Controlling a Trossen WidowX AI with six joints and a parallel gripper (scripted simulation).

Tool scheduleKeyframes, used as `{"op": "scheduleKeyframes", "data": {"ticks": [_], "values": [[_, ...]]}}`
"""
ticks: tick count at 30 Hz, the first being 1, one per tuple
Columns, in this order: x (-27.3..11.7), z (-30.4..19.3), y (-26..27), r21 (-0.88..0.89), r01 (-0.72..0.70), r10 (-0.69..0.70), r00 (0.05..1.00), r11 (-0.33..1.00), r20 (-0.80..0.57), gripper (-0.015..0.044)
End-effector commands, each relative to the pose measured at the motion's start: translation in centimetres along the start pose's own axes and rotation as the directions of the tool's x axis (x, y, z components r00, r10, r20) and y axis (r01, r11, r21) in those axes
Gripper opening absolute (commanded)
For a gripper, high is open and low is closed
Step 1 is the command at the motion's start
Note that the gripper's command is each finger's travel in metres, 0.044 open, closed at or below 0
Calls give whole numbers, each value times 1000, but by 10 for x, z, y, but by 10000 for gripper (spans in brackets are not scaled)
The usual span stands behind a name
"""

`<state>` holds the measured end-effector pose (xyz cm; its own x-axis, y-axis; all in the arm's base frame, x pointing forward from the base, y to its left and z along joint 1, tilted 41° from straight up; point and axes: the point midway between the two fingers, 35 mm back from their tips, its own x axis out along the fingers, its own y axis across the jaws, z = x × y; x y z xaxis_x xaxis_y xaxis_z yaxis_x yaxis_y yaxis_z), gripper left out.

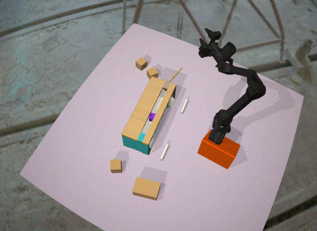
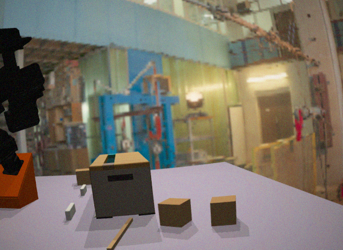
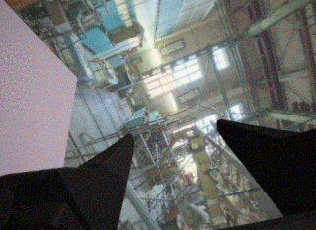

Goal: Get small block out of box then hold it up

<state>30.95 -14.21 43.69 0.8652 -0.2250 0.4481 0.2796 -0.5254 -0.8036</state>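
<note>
The small purple block (image 1: pixel 152 117) shows through the long slot in the top of the box, around the middle of its length. The box (image 1: pixel 139 108) (image 2: pixel 124 197) stands upright on the table (image 1: pixel 77 146), with a wooden top, a teal end wall (image 1: pixel 135 144) and a dark grey end wall with a narrow slot. The shelf and the clear front are mostly hidden. My gripper (image 1: pixel 203 34) (image 3: pixel 175 131) is open and empty, raised high beyond the grey-end side of the box, well away from it. The wrist view shows no block between the fingers.
A thin wooden stick (image 1: pixel 175 75) (image 2: pixel 120 233) lies by the grey end. Two wooden cubes (image 1: pixel 141 63) (image 1: pixel 152 73) stand near that end. Another cube (image 1: pixel 116 166) and a flat wooden block (image 1: pixel 146 188) lie beyond the teal end. Two white bars (image 1: pixel 184 106) (image 1: pixel 164 151) lie before the box's front.
</note>
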Motion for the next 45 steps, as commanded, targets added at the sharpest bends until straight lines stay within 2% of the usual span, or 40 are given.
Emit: {"op": "scheduleKeyframes", "data": {"ticks": [1, 5, 9, 14, 18, 25, 28, 31, 34, 37, 41, 45], "values": [[20, 38, 39, 164, -165, 152, 985, 973, 85, 400], [30, 90, 77, 283, -362, 315, 928, 888, 198, 400], [26, 150, 115, 331, -568, 478, 819, 754, 316, 400], [2, 225, 153, 295, -779, 651, 625, 554, 431, 400], [-33, 281, 174, 201, -897, 762, 440, 393, 475, 400], [-114, 355, 196, -27, -990, 904, 112, 135, 413, 400], [-155, 378, 200, -137, -990, 946, -18, 29, 325, 400], [-193, 391, 201, -234, -970, 974, -108, -59, 200, 400], [-230, 393, 198, -335, -933, 987, -152, -129, 45, 400], [-256, 389, 196, -419, -892, 985, -141, -170, -99, 400], [-286, 386, 188, -563, -801, 943, -3, -202, -334, 400], [-297, 386, 180, -638, -742, 901, 110, -207, -419, 400]]}}
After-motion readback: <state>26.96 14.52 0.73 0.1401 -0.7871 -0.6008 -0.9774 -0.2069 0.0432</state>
